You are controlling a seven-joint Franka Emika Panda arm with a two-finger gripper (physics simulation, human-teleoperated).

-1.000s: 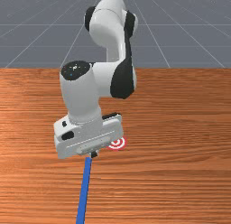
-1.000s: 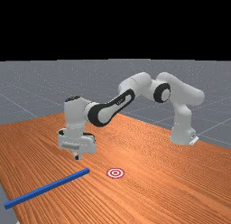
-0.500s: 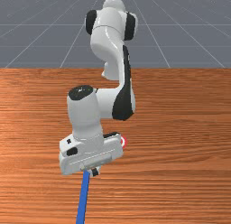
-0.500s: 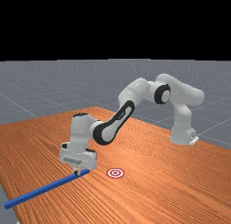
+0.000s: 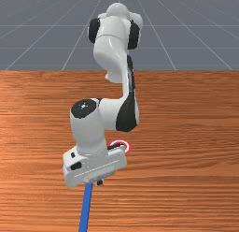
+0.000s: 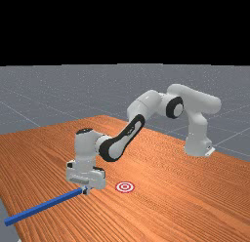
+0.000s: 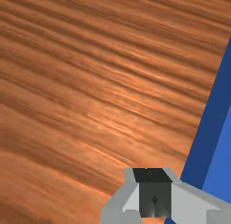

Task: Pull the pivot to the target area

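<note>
Standing low over the table [image 6: 166, 192], the gripper [image 7: 154, 196] is pressed together, with nothing pinched. The blue pivot [image 6: 44, 206] lies flat just beside and partly below it, and extends from it away from the arm base [image 6: 197, 146]. Contact cannot be confirmed. Handling estimate: stiff, straight, not fragile; weight probably modest, although length may make the far end drag and swing. The smooth faces may slip under light side pressure. Preferred hold: the end nearest the gripper, taken across the narrow width from both long sides; this would require spreading and centring first. If pulled without a pinch, bear squarely on a face. The target [image 6: 125, 187] lies near the gripper, offset sideways and toward the arm base.
</note>
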